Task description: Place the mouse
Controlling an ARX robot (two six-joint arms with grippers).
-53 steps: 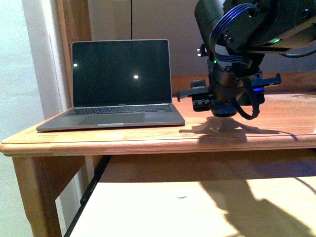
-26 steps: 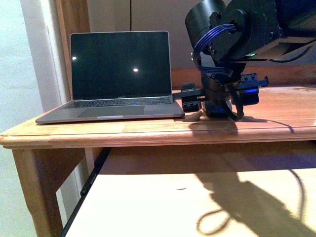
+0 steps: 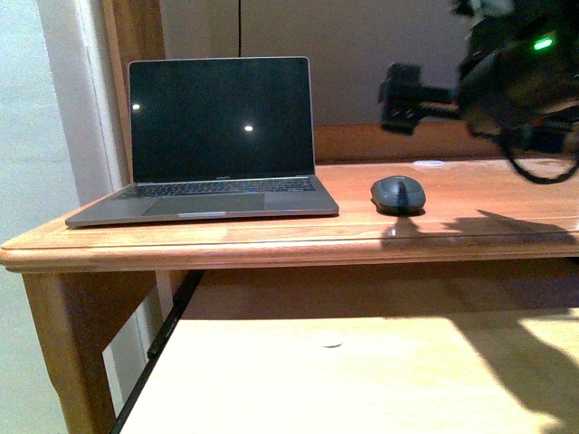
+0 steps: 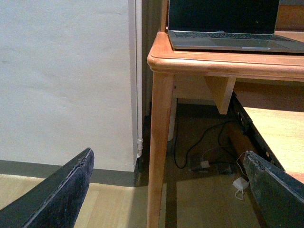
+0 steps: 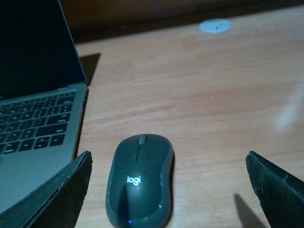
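The dark grey mouse (image 3: 398, 193) lies flat on the wooden table (image 3: 271, 249), just right of the open laptop (image 3: 217, 136). In the right wrist view the mouse (image 5: 139, 178) rests on the wood with its logo up, between the wide-apart fingers but touching neither. My right gripper (image 5: 168, 194) is open and empty; in the front view it (image 3: 401, 98) hangs blurred above and behind the mouse. My left gripper (image 4: 166, 190) is open and empty, low beside the table's leg (image 4: 159, 142), out of the front view.
A small white disc (image 3: 428, 164) lies on the table behind the mouse; it also shows in the right wrist view (image 5: 215, 25). The laptop's edge (image 5: 42, 123) is close beside the mouse. Cables and a white adapter (image 4: 240, 184) lie on the floor under the table.
My right gripper was down on the table over the mouse. It has let go and risen up and to the right, leaving the mouse lying on the table.
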